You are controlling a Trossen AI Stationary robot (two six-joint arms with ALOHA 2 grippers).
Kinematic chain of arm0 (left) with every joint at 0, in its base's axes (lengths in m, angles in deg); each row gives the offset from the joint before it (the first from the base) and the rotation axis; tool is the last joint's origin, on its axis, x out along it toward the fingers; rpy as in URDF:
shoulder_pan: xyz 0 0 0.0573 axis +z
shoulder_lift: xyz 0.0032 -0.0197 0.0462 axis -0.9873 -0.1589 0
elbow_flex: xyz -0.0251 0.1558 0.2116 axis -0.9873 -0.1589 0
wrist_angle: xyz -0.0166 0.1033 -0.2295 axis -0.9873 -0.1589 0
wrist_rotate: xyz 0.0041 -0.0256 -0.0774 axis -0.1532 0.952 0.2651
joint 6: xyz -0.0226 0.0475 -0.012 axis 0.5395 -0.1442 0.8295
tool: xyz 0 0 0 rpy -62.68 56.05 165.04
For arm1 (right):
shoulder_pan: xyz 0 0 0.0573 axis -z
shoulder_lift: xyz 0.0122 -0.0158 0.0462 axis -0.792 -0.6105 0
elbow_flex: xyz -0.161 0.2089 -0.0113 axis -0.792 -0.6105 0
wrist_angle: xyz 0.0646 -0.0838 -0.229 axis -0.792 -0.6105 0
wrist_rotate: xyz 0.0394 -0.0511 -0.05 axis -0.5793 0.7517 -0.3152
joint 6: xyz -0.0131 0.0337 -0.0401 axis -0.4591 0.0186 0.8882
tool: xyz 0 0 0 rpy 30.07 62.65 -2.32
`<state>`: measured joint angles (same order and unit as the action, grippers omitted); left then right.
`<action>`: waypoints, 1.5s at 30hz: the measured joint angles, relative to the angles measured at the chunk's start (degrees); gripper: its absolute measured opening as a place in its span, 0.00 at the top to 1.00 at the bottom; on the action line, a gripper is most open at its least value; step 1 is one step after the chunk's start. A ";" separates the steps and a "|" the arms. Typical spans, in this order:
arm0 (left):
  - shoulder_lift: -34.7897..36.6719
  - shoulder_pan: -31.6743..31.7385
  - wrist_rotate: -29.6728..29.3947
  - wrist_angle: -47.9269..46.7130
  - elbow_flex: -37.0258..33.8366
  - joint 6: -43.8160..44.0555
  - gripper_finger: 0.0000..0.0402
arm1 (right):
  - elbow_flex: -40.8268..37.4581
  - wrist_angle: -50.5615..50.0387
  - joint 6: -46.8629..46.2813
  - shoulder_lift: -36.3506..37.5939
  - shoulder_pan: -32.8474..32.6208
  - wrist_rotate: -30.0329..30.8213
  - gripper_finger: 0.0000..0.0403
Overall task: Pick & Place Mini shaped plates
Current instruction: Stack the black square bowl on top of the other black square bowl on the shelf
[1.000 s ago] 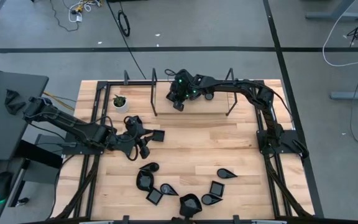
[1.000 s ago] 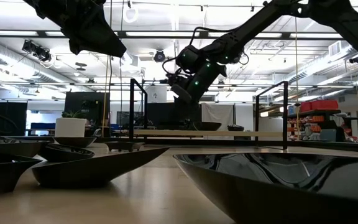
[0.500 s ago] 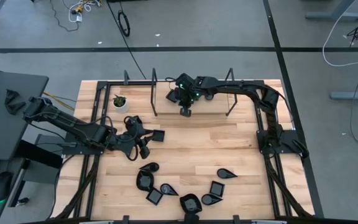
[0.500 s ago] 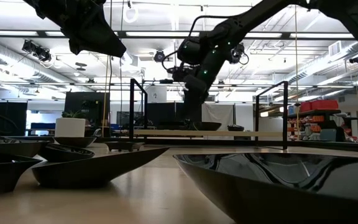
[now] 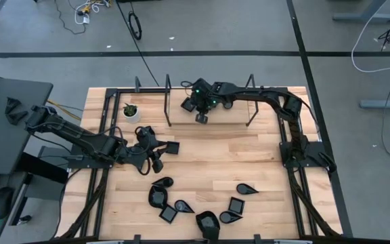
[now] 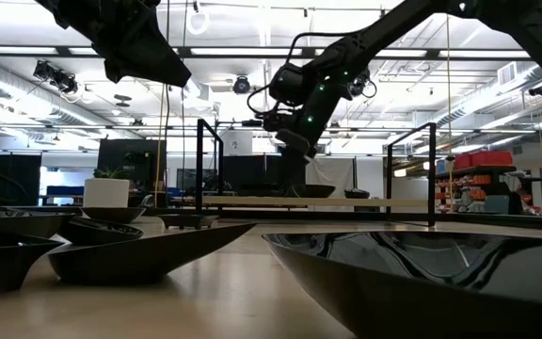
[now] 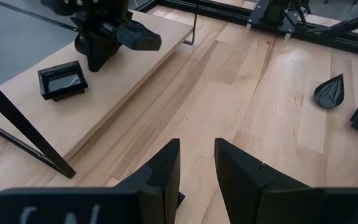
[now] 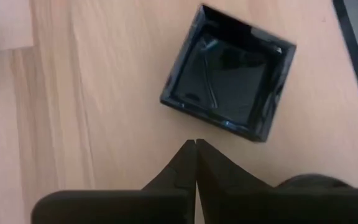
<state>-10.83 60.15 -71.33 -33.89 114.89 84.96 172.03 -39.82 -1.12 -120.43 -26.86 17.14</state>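
Seen from above: a wooden table (image 5: 202,159) with a dark arm on each side.

Right gripper (image 5: 202,116) reaching in over a raised wooden shelf (image 5: 230,116) along the far edge. Fingers pressed together, holding nothing. Beyond the tips in the right wrist view (image 8: 195,144), a square plate (image 8: 229,84), glossy black, lying flat on the wood, just apart from the closed fingertips. In the left wrist view, the same square plate (image 7: 62,79) flat on the shelf, with the right gripper (image 7: 120,37) close beside and above it. In the low view, right gripper (image 6: 299,141) hanging above shelf height.

Left gripper (image 5: 157,158) high over the left middle of the table, pointing toward the centre. Fingers (image 7: 166,165) apart, bare wood showing in the gap. Another square plate (image 5: 172,147) just beside its tip from above; not touching it.

Remaining plates grouped near the front edge, well apart from both grippers: a teardrop (image 5: 160,183), a rounded one (image 5: 157,196), two small squares (image 5: 168,213) (image 5: 236,204), a leaf shape (image 5: 183,205), a larger rounded dish (image 5: 207,220), and two more teardrops (image 5: 231,217) (image 5: 246,189). One of these teardrops (image 7: 331,92) also visible past the left fingers. Up close in the low view, shallow black dishes (image 6: 149,250) filling the foreground.

Small white pot with a green plant (image 5: 131,111) on the far left of the table, beside the shelf's end.
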 joint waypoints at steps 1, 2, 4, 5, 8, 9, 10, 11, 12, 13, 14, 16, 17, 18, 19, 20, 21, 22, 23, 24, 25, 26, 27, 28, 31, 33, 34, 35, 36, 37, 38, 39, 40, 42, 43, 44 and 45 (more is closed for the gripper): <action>0.00 0.00 0.00 0.00 0.00 0.00 0.74 | 0.02 0.15 0.00 0.00 0.00 0.00 0.97; 0.00 0.00 0.00 0.07 0.00 0.02 0.74 | 0.02 0.15 0.00 0.00 0.00 0.00 0.97; -0.01 0.00 0.00 0.08 0.00 0.02 0.74 | 0.00 0.83 -0.04 0.00 0.09 0.00 0.97; 0.00 0.00 0.00 0.09 0.00 0.04 0.74 | 0.02 1.32 -0.25 0.00 0.21 0.01 0.97; 0.00 0.00 0.00 0.11 0.00 0.04 0.74 | 0.02 1.48 -1.29 0.00 0.69 0.02 0.97; 0.00 0.00 0.00 0.15 0.00 0.06 0.74 | 0.02 1.48 -1.53 0.00 0.77 0.02 0.97; 0.00 0.00 0.00 0.15 0.00 0.06 0.74 | 0.02 1.55 -1.77 0.00 0.92 0.00 0.97; 0.00 0.00 0.00 0.13 0.00 0.06 0.74 | 0.02 1.55 -2.15 0.00 1.06 -0.05 0.97; 0.00 0.00 0.00 0.15 0.00 0.06 0.74 | 0.02 1.49 -2.26 0.00 1.20 -0.24 0.97; -0.01 0.00 0.00 0.14 0.00 0.07 0.74 | 0.02 1.48 -2.40 0.00 1.30 -0.35 0.97; 0.00 0.00 0.00 0.15 0.00 0.06 0.74 | 0.02 1.51 -2.48 0.00 1.38 -0.52 0.97; 0.00 0.00 0.00 0.15 0.00 0.08 0.74 | 0.02 1.42 -2.56 0.00 1.54 -0.67 0.97; 0.00 0.00 0.00 0.15 0.00 0.08 0.74 | 0.02 1.17 -2.57 -0.01 1.63 -1.16 0.97; -0.02 0.00 0.00 0.15 0.00 0.08 0.74 | 0.02 1.05 -2.57 -0.29 1.67 -1.96 0.97; 0.00 0.02 0.00 0.17 0.00 0.08 0.74 | 0.04 1.06 -2.64 -0.59 1.73 -2.98 0.97; -0.01 0.02 0.00 0.18 0.00 0.08 0.74 | 0.04 0.35 -2.93 -0.85 1.92 -4.02 0.97; -0.01 0.02 0.00 0.18 0.00 0.08 0.74 | 0.02 -0.45 -2.71 -1.40 2.03 -4.52 0.97; 0.00 0.02 0.00 0.20 0.00 0.08 0.74 | 0.02 -0.02 -1.77 -1.87 2.03 -4.50 0.97; -0.01 0.02 0.00 0.23 0.00 0.08 0.74 | 0.01 0.31 -1.42 -2.13 2.03 -4.49 0.97; 0.00 0.02 0.00 0.26 0.00 0.07 0.74 | -0.04 0.09 -1.42 -2.16 2.03 -4.46 0.97; -0.01 0.03 0.00 0.32 0.00 0.08 0.74 | -0.05 0.74 -1.46 -2.15 2.03 -4.25 0.98; 0.00 0.04 0.00 0.30 0.00 0.08 0.74 | -0.03 2.14 -1.48 -2.08 2.00 -3.63 0.98; 0.00 0.02 0.00 0.31 0.00 0.06 0.74 | -0.03 3.04 -1.46 -2.05 1.99 -2.96 0.98; 0.00 0.02 0.00 0.38 0.00 0.06 0.74 | -0.03 3.48 -1.50 -2.05 1.99 -2.43 0.99; -0.01 0.02 0.00 0.39 0.00 0.06 0.74 | -0.03 5.65 -2.72 -2.04 2.24 -1.01 0.99; -0.01 0.02 0.00 0.37 0.00 0.05 0.74 | -0.03 6.47 -2.95 -2.03 2.39 0.35 0.99; 0.00 0.02 0.00 0.37 0.00 0.04 0.74 | -0.03 6.90 -3.03 -2.03 2.43 1.25 0.99; 0.00 0.02 0.00 0.39 0.00 0.06 0.74 | -0.03 7.68 -3.27 -2.03 2.43 1.86 0.98; 0.00 0.02 0.00 0.39 0.00 0.04 0.74 | -0.03 8.67 -3.52 -2.03 2.43 2.00 0.98; -0.02 0.02 0.00 0.37 0.00 0.06 0.74 | -0.03 9.58 -3.65 -2.03 2.45 2.03 0.98; 0.00 0.02 0.00 0.39 0.00 0.06 0.74 | -0.03 9.99 -3.76 -2.03 2.45 2.14 0.98; -0.01 0.02 0.00 0.39 0.00 0.05 0.74 | -0.03 10.30 -3.87 -2.03 2.47 2.21 0.99; 0.00 0.02 0.00 0.38 0.00 0.04 0.74 | -0.03 10.73 -3.87 -2.03 2.55 2.19 0.99; 0.00 0.02 0.00 0.39 0.00 0.06 0.74 | 0.04 12.35 -4.09 -2.47 2.58 2.19 0.99; -0.01 0.02 0.02 0.39 0.00 0.06 0.74 | 0.08 12.99 -4.45 -2.73 2.58 2.12 0.98; 0.00 0.02 0.02 0.35 0.00 0.06 0.74 | 0.05 12.46 -4.59 -2.85 2.58 2.04 0.98; 0.00 0.02 0.02 0.39 0.00 0.06 0.74 | 0.00 11.96 -4.43 -2.95 2.58 2.24 0.98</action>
<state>-10.83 60.17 -71.31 -33.50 114.89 85.03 172.02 -27.86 -5.55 -123.39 -24.28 19.38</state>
